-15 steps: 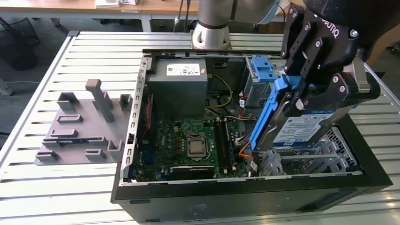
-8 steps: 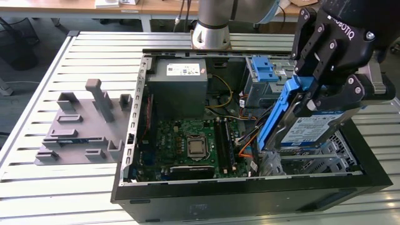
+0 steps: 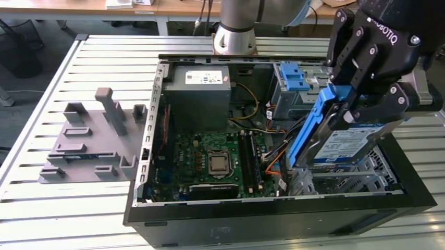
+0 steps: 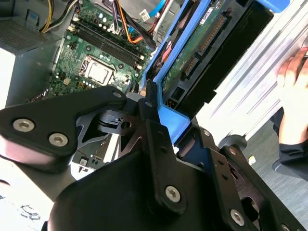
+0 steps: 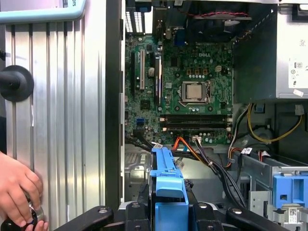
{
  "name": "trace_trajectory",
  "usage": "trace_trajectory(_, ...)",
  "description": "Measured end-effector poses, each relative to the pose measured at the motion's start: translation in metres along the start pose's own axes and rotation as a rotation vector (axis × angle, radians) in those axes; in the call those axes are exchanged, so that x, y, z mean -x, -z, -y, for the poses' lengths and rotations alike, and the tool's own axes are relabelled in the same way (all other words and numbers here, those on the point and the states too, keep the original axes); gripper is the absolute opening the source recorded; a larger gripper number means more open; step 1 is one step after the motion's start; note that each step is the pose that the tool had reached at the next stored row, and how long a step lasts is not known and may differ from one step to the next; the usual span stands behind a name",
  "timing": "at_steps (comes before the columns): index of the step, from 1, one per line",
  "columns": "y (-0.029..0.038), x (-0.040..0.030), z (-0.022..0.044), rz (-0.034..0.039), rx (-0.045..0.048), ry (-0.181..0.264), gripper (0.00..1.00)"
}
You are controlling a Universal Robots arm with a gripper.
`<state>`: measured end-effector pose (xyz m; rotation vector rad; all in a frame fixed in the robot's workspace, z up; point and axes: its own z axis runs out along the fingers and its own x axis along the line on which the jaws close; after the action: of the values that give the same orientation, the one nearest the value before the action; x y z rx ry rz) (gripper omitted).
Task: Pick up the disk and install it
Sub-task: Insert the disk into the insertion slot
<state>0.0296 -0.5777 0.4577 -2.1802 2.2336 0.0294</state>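
Item: disk (image 3: 347,148), pinched by its blue rails in my claw (image 3: 365,112), held tilted over the bay (image 3: 361,179) at the exterior view's right of the case (image 3: 278,221). Risks: the tilt may jam a rail on the bay's edge, and the lower corner may snag the orange cable (image 5: 187,148). A hand (image 5: 17,192) rests on the table (image 5: 62,120) near my path.

Worktable (image 3: 49,208): ribbed aluminium slats, pale silver, evenly lit, no hard shadows. Beyond the worktable's far edge: wooden-topped desks (image 3: 76,7) on white legs. Off the worktable's edge at the exterior view's left: grey floor (image 3: 17,112), with a dark object (image 3: 17,52) standing on it, kind unclear.
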Motion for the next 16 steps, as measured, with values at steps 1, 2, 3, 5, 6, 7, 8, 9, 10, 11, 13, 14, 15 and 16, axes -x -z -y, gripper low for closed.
trace_trajectory(1, -0.0002, 0.0001, 0.0024, 0.0000, 0.0001, 0.000, 0.36)
trace_trajectory(2, -0.0003, 0.0001, 0.0046, 0.0000, 0.0002, 0.000, 0.36)
trace_trajectory(3, -0.0005, 0.0002, 0.0069, 0.0000, 0.0003, 0.000, 0.36)
trace_trajectory(5, -0.0010, 0.0003, 0.0109, 0.0001, 0.0003, 0.000, 0.36)
trace_trajectory(6, -0.0012, 0.0003, 0.0130, 0.0000, 0.0003, 0.000, 0.36)
trace_trajectory(7, -0.0015, 0.0003, 0.0147, -0.0001, 0.0003, 0.000, 0.36)
trace_trajectory(8, -0.0018, 0.0004, 0.0164, 0.0000, 0.0003, 0.000, 0.36)
trace_trajectory(9, -0.0021, 0.0004, 0.0178, 0.0000, 0.0003, 0.000, 0.36)
trace_trajectory(10, -0.0024, 0.0004, 0.0192, 0.0000, 0.0003, 0.000, 0.36)
trace_trajectory(11, -0.0028, 0.0004, 0.0207, 0.0001, 0.0003, 0.000, 0.36)
trace_trajectory(13, -0.0035, 0.0005, 0.0235, 0.0000, 0.0003, 0.000, 0.36)
trace_trajectory(14, -0.0037, 0.0005, 0.0245, 0.0000, 0.0003, 0.000, 0.36)
trace_trajectory(15, -0.0037, 0.0005, 0.0247, -0.0001, 0.0003, 0.000, 0.36)
trace_trajectory(16, -0.0037, 0.0005, 0.0248, -0.0001, 0.0003, 0.000, 0.36)
